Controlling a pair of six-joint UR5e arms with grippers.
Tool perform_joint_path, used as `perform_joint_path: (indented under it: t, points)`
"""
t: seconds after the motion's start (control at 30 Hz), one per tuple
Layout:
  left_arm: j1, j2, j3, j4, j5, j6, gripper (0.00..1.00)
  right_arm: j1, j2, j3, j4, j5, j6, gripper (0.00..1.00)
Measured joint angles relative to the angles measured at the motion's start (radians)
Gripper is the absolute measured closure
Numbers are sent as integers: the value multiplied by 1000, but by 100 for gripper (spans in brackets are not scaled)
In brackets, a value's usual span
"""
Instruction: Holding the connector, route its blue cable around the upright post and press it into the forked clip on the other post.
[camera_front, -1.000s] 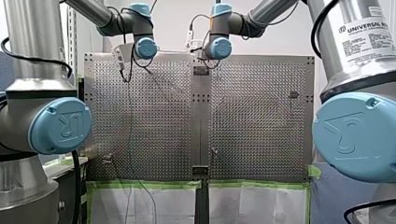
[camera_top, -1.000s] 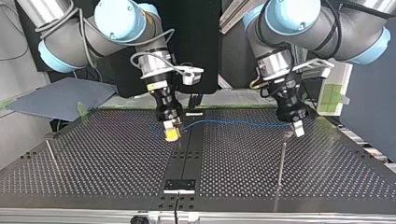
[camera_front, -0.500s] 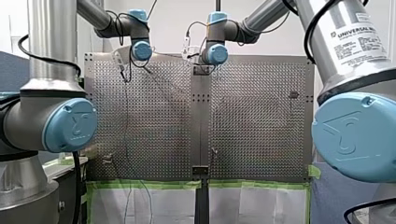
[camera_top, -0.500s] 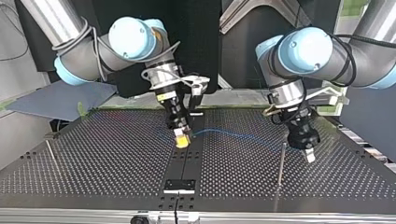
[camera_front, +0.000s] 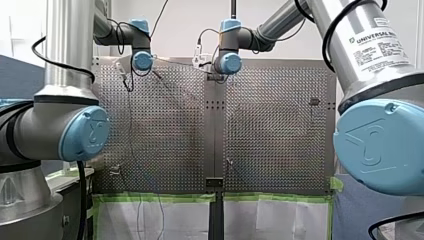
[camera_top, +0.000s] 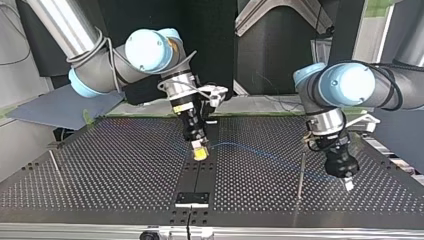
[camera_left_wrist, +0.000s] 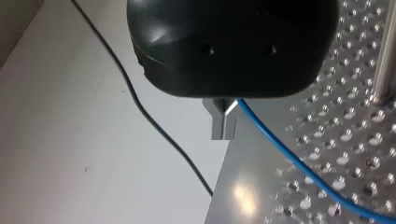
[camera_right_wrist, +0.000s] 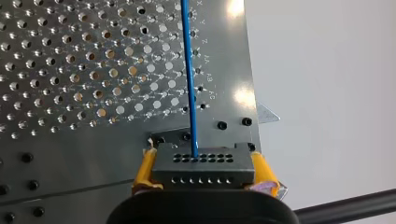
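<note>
Blue cable (camera_right_wrist: 189, 74), thin, straight, exits dark grey many-holed connector (camera_right_wrist: 204, 169).

Pale wall (camera_front: 181, 27) beyond the perforated table (camera_front: 275, 125), green tape (camera_front: 150, 198) along its edge

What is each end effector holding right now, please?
Left end effector: closed on the blue cable.
Right end effector: closed on the connector.

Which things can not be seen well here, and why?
Forked clip: top view, too small to find on that view's left post or right post.
Blue cable: top view, faint near my left gripper.
My right gripper: front view, hidden behind its wrist.
</note>
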Motion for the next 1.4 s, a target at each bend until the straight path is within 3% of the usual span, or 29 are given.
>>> perform_joint_path:
  t: [0.37,0.63,0.8,1.13,1.4]
  points:
    - [39,-11,2,20,95,-62,100,-5,19,-21,0,-3,0,100]
    - [41,-71,1,16,166,-76,100,-19,27,-22,0,3,0,100]
    - [42,-115,1,33,209,-114,100,-27,39,-22,-1,12,-3,100]
    - [54,-139,-12,49,211,-181,100,-31,61,-22,2,13,-9,100]
    - [56,-139,-22,60,217,-192,100,-38,64,-21,0,14,-7,100]
